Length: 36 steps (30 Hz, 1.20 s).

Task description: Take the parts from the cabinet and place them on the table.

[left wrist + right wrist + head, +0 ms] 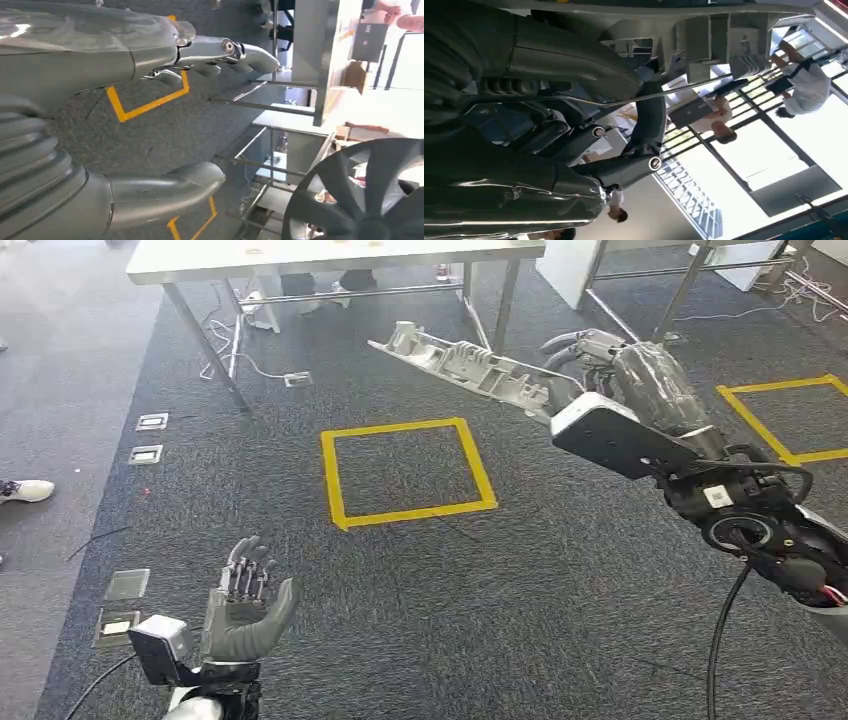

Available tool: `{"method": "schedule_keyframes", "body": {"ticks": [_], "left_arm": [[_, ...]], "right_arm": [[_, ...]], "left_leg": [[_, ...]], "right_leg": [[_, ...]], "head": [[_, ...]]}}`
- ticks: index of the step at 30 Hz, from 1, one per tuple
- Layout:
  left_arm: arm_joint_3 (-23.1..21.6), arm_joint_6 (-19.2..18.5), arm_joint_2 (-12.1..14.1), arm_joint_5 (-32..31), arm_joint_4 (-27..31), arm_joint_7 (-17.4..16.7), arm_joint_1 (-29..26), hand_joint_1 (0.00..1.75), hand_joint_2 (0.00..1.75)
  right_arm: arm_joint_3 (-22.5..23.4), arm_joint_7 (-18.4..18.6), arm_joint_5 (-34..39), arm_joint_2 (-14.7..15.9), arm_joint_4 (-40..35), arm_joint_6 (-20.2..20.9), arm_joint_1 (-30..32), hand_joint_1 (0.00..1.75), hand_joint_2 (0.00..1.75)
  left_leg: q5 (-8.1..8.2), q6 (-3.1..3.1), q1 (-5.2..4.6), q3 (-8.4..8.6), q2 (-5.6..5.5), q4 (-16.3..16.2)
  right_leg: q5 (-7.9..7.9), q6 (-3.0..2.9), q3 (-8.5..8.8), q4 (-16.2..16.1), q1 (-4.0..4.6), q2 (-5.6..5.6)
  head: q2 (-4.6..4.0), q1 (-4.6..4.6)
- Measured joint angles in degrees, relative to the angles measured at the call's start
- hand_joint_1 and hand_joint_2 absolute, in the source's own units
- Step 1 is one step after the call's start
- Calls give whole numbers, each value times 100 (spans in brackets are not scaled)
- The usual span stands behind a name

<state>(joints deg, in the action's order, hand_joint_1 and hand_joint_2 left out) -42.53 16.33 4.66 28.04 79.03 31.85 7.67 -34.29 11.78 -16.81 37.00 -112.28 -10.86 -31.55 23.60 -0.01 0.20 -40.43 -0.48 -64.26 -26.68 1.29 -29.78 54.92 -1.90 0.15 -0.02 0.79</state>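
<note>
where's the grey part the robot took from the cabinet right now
In the head view the grey part is held in the right hand, up on the right, sticking out over the carpet just beyond the yellow taped square and short of the table.

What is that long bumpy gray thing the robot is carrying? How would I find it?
Start at the yellow tape square on the dark carpet, then look up and to the right, where the robot's right hand is raised. It grips a long pale gray part that sticks out towards the white table. Unlike the flat floor plates nearby, it is ribbed, full of little pockets, and up in the air.
</note>
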Motion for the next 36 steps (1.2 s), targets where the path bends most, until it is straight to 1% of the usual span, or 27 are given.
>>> {"method": "schedule_keyframes", "body": {"ticks": [4, 6, 7, 8, 9, 11, 12, 13, 14, 15, 17, 18, 19, 20, 22, 23, 24, 25, 27, 28, 29, 30, 31, 32, 33, 34, 36], "left_arm": [[0, 2, 2, 0, 0, 0, 0, 0, 175], [0, 7, 4, 0, 0, 0, 0, 0, 175], [0, 9, 9, 0, 15, 2, 10, 0, 175], [0, 9, 7, -2, 33, 11, 1, 0, 175], [0, 9, 4, -2, 33, 11, 7, 0, 175], [0, 9, 4, 0, 33, 11, -2, 0, 175], [0, 9, 4, 0, 31, 11, -11, 0, 175], [0, 9, 4, 2, 31, 11, -20, 0, 175], [0, 9, 4, 2, 31, 11, -23, 0, 175], [0, 9, 4, 2, 31, 11, -21, 0, 175], [0, 9, 2, 2, 33, 11, -23, 0, 175], [2, 9, 2, 2, 28, 11, -19, 0, 175], [2, 9, 4, 7, 28, 7, -23, 0, 175], [0, 7, 4, 9, 29, 4, -15, 0, 175], [0, 4, 0, 9, 35, 9, 12, 0, 175], [0, 4, 4, 9, 39, 11, 15, 0, 175], [0, 4, 4, 9, 44, 26, 27, 0, 175], [0, 4, 7, 11, 44, 26, 25, 0, 175], [0, 7, 11, 15, 42, 26, -6, 0, 175], [0, 9, 11, 17, 42, 26, -13, 0, 175], [0, 11, 11, 20, 42, 26, -15, 0, 175], [0, 15, 13, 20, 42, 28, -15, 0, 175], [0, 15, 13, 22, 42, 28, -15, 0, 175], [0, 17, 13, 24, 42, 28, -17, 0, 175], [0, 17, 13, 24, 39, 28, -28, 0, 175], [0, 26, 15, 37, 35, 35, -27, 0, 175], [0, 26, 15, 37, 48, 44, -35, 0, 175]], "right_arm": [[0, 0, 0, -2, 0, 0, -2, 175, 175], [0, -2, 0, -9, 0, -2, -13, 175, 175], [-13, -20, 0, -17, 11, -20, -70, 175, 175], [-20, -22, 26, -20, 22, -24, -61, 175, 175], [-20, -26, 44, -20, 22, -28, -80, 175, 175], [-22, -35, 50, -20, 22, -37, -73, 175, 175], [-24, -35, 50, -22, 26, -37, -68, 175, 175], [-28, -35, 50, -22, 28, -37, -64, 175, 175], [-39, -35, 50, -22, 28, -37, -59, 175, 175], [-50, -35, 50, -22, 28, -35, -59, 175, 175], [-59, -35, 50, -22, 31, -35, -59, 175, 175], [-68, -37, 50, -22, 37, -35, -55, 175, 175], [-81, -42, 55, -26, 46, -37, -82, 175, 175], [-83, -46, 52, -31, 46, -42, -77, 175, 175], [-87, -55, 55, -35, 46, -42, -78, 175, 175], [-90, -55, 57, -39, 48, -42, -79, 175, 175], [-92, -55, 57, -41, 50, -42, -79, 175, 175], [-105, -57, 57, -48, 57, -42, -77, 175, 175], [-114, -59, 57, -65, 87, -39, -72, 175, 175], [-122, -61, 57, -68, 103, -39, -72, 175, 175], [-133, -63, 57, -72, 118, -37, -71, 175, 175], [-146, -66, 57, -79, 131, -37, -72, 175, 175], [-149, -66, 59, -92, 138, -37, -74, 175, 175], [-149, -70, 59, -111, 144, -37, -78, 175, 175], [-153, -76, 59, -120, 157, -37, -84, 175, 175], [-166, -83, 59, -142, 166, -33, -80, 175, 175], [-153, -87, 61, -155, 173, -35, -105, 175, 175]], "left_leg": [[-122, 7, 0, 90, 0, 209], [-339, 37, -1, 269, 2, 707], [-152, 108, -52, 379, 0, 853], [-77, 249, -18, 607, -16, 1000], [-45, 291, -19, 676, -16, 1012], [28, 320, -30, 745, -20, 1012], [75, 333, -44, 790, -22, 1011], [123, 337, -57, 854, -28, 1010], [185, 335, -67, 942, -39, 1010], [252, 332, -74, 1040, -49, 1010], [393, 309, -88, 1228, -53, 1013], [451, 285, -110, 1272, -57, 977], [473, 255, -112, 1240, -79, 1004], [507, 212, -108, 1237, -65, 1010], [529, 173, -134, 1296, -69, 994], [516, 150, -122, 1223, -58, 810], [485, 95, -118, 1021, -40, 439], [576, 51, -89, 703, -25, -34], [990, -13, -44, 117, -4, -771], [1106, -25, -34, -55, 0, -874], [1062, -24, -31, -115, 1, -749], [870, -15, -31, -76, 1, -438], [539, 4, -31, 20, 1, 5], [19, 41, -34, 140, 1, 569], [-528, 86, -45, 150, 3, 975], [-371, 124, -86, 171, 20, 981], [-367, 215, -102, 214, 0, 999]], "right_leg": [[-20, 7, 28, -1, -2, 0], [-73, 34, 78, -13, -4, 0], [-119, 112, 73, -50, 39, 34], [-200, 230, 172, 10, 4, 9], [-312, 226, -9, 407, 8, 7], [-599, 238, -615, 1395, 35, 9], [-748, 241, -866, 1729, 38, 9], [-774, 235, -1017, 1835, 39, 9], [-652, 217, -1037, 1684, 44, 9], [-394, 183, -961, 1307, 49, 9], [435, 93, -706, 275, 82, 1], [620, 67, -707, 32, 128, -8], [450, 53, -634, 4, 137, -20], [534, 23, -598, 5, 153, 11], [485, -18, -526, -22, 98, 12], [463, -31, -451, -58, 80, 14], [426, -60, -396, -78, 72, 8], [386, -69, -357, -87, 70, 7], [275, -70, -259, -87, 68, 9], [219, -67, -197, -87, 64, 11], [155, -61, -115, -87, 60, 16], [88, -49, -20, -88, 54, 21], [22, -37, 71, -88, 52, 23], [-50, -21, 170, -89, 53, 25], [-109, 7, 199, -87, 62, 34], [-151, 44, 214, -121, 67, 62], [-161, 121, 270, -114, 63, 66]], "head": [[0, -4], [2, -22], [2, -41], [0, 26], [0, 55], [0, 138], [2, 164], [0, 188], [2, 206], [0, 227], [0, 273], [0, 275], [0, 260], [0, 249], [2, 239], [2, 252], [0, 203], [0, 149], [0, 101], [0, 81], [2, 59], [0, 39], [0, 18], [0, -6], [0, -39], [0, -50], [0, -37]]}}
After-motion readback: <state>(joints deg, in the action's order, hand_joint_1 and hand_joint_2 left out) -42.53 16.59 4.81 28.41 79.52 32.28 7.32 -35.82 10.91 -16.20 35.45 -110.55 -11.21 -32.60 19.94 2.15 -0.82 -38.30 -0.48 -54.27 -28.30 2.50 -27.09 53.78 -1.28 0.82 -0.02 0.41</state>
